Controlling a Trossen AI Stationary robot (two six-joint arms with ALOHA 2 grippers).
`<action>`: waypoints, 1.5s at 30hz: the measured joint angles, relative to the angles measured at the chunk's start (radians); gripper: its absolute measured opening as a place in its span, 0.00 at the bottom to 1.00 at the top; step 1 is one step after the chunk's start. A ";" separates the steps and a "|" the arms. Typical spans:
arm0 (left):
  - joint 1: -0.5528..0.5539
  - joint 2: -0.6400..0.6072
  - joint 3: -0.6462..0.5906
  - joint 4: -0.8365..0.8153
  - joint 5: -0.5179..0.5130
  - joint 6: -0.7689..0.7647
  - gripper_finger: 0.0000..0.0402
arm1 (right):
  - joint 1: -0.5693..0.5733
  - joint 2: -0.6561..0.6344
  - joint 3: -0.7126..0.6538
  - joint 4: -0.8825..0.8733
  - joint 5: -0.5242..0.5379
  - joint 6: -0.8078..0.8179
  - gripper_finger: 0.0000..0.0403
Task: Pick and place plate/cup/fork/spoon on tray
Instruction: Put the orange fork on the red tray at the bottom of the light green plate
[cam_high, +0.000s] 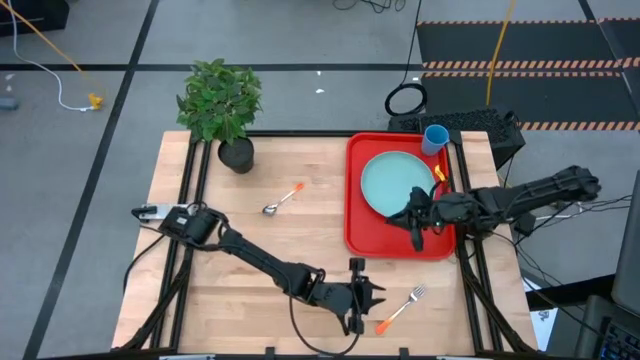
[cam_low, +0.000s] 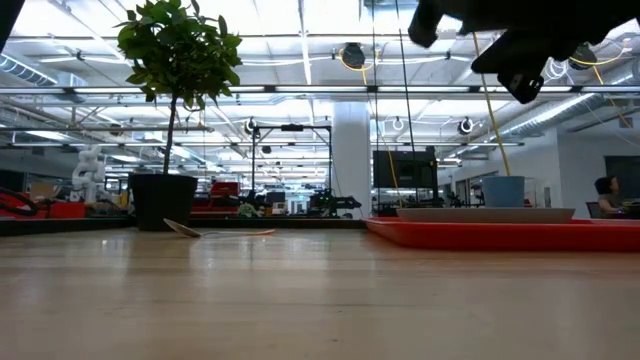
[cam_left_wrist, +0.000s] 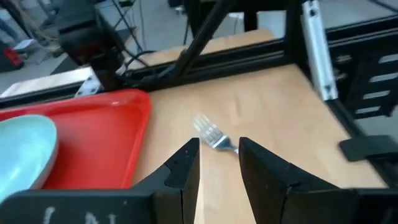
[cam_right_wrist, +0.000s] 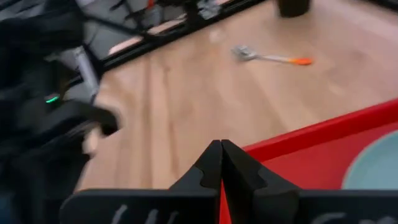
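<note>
- Left gripper (cam_high: 366, 296), fingers apart, hovers beside the fork (cam_high: 402, 307) on the table's (cam_high: 300, 240) near edge.
- Right gripper (cam_high: 413, 222), fingers together, over the tray (cam_high: 360, 235) holding the plate (cam_high: 395, 182) and cup (cam_high: 434, 138).
- Spoon (cam_high: 283, 200) lies mid-table.

Even overhead light falls on the pale wooden table (cam_high: 300, 240), with only soft, short shadows under the leafy green potted plant (cam_high: 222, 105). In the low view, rows of ceiling lamps glare white and the near tabletop is out of focus. The right wrist view is smeared, perhaps by motion; the orange-handled silver spoon (cam_right_wrist: 270, 58) there looks soft.
</note>
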 joint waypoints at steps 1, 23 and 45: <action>0.001 0.008 0.000 0.006 -0.003 -0.007 0.29 | 0.017 0.000 0.000 -0.007 -0.022 -0.008 0.00; -0.109 0.020 0.000 -0.166 -0.004 -0.112 0.29 | 0.584 0.495 -0.001 0.137 -0.121 0.206 0.05; -0.120 0.019 0.000 -0.164 -0.003 -0.067 0.29 | 0.710 0.705 -0.002 0.188 0.035 -0.035 0.25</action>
